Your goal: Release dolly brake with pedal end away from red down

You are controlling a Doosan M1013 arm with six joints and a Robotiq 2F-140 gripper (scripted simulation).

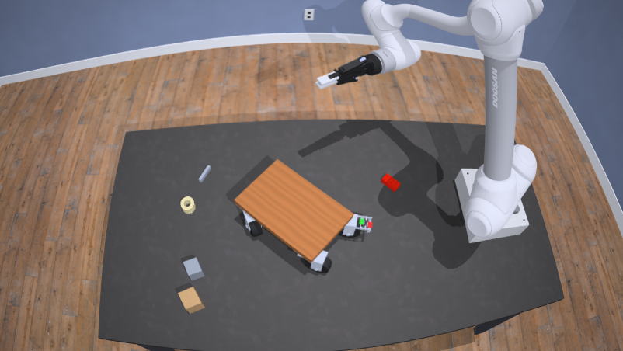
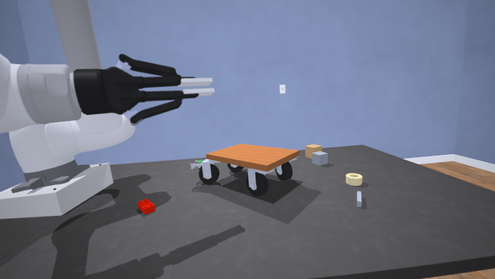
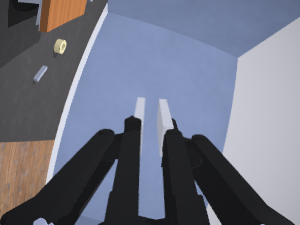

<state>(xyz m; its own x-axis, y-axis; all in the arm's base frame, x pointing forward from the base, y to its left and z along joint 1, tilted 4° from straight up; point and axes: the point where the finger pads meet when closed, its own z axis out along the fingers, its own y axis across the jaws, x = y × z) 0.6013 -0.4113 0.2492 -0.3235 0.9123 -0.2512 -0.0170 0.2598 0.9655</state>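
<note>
The dolly (image 1: 293,209) (image 2: 252,155) has an orange wooden deck on four black casters and stands mid-table. Its brake pedal (image 1: 365,222) sticks out at the caster nearest the robot base, with a green end (image 1: 361,221) (image 2: 199,161) towards the dolly and a red end (image 1: 370,224) outward. I cannot tell which end is down. My gripper (image 1: 322,81) (image 2: 212,86) (image 3: 151,110) hangs high in the air above the table, well away from the dolly. Its fingers are shut with nothing between them.
A red brick (image 1: 390,182) (image 2: 146,206) lies between the dolly and the robot base (image 1: 492,209) (image 2: 52,194). A cream tape ring (image 1: 186,203) (image 2: 353,178), a small grey bar (image 1: 203,173) (image 2: 358,199), a grey cube (image 1: 193,267) (image 2: 319,158) and a tan cube (image 1: 190,299) (image 2: 312,149) lie beyond the dolly.
</note>
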